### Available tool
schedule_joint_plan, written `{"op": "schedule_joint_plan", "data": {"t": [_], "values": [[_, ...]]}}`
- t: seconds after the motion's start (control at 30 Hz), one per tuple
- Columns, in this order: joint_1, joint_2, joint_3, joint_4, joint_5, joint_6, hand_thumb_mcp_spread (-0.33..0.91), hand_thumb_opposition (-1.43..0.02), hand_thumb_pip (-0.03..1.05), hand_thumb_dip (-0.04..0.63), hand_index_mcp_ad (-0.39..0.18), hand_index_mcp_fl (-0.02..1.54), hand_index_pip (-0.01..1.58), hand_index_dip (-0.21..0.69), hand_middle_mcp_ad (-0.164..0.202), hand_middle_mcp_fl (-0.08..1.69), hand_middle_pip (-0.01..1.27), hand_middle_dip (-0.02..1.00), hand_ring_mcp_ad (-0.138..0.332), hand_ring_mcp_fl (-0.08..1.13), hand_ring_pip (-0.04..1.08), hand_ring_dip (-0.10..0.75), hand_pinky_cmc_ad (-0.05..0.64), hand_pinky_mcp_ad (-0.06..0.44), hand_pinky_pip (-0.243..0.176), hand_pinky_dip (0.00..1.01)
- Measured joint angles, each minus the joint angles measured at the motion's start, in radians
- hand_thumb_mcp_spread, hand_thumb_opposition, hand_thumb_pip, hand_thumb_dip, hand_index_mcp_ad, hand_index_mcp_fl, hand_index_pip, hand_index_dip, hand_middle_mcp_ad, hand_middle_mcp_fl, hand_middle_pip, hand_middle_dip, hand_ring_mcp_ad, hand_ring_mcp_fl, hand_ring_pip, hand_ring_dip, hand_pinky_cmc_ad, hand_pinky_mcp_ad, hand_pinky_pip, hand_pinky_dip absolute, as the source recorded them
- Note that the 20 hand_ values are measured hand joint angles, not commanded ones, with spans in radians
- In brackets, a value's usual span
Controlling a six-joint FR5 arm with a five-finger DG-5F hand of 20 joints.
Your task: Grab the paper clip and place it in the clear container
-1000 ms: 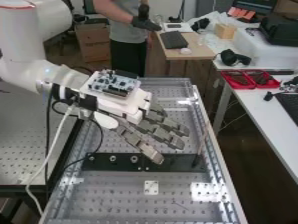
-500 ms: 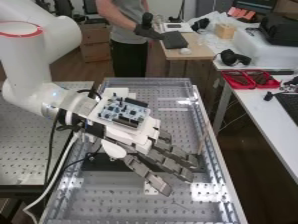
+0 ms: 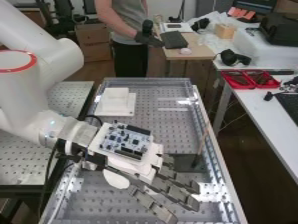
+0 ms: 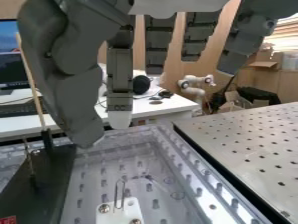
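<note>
The hand (image 3: 167, 187) is over the near half of the perforated bench plate, its fingers straight and spread toward the lower right. In the wrist view the hand (image 4: 120, 75) hangs with extended fingers and thumb, nothing between them. Below the fingertips a thin wire paper clip (image 4: 116, 194) appears to stand upright at a small white plate (image 4: 130, 211) with screws, untouched. A faint clear shape lies beside it; I cannot tell whether that is the clear container.
A black bar (image 4: 36, 175) bearing a thin upright rod (image 3: 201, 142) crosses the bench. A white square block (image 3: 116, 102) sits farther back. Clear rails (image 3: 211, 150) edge the bench plate. Red trays (image 3: 247, 79) lie on the right-hand table.
The hand has moved toward the bench's near end, across the black bar, and now covers the small white plate's spot. The white block behind has come into sight. The fingers remain extended.
</note>
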Motion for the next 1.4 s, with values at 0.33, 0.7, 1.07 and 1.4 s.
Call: {"op": "schedule_joint_plan", "data": {"t": [0.33,0.7,1.07,1.4], "values": [[-0.027,-0.025,0.004,0.03,-0.084,-0.022,0.5,-0.81,0.56,0.253,-0.182,0.29,1.39,0.127,-0.002,0.14,0.14,0.17,0.108,0.0,0.11,0.077,0.349,0.265,0.003,0.19],[-0.054,-0.056,0.024,0.04,-0.16,-0.058,0.49,-0.81,0.56,0.253,-0.206,0.34,1.4,0.127,-0.003,0.14,0.14,0.17,0.101,0.0,0.1,0.084,0.332,0.265,0.021,0.19],[-0.069,-0.078,0.046,0.031,-0.205,-0.087,0.49,-0.81,0.56,0.253,-0.206,0.34,1.4,0.126,-0.003,0.18,0.14,0.18,0.101,0.0,0.1,0.084,0.332,0.265,0.023,0.19],[-0.081,-0.105,0.069,0.014,-0.234,-0.098,0.49,-0.81,0.56,0.253,-0.206,0.34,1.4,0.115,-0.005,0.18,0.14,0.19,0.099,0.02,0.1,0.084,0.332,0.265,0.037,0.19]]}}
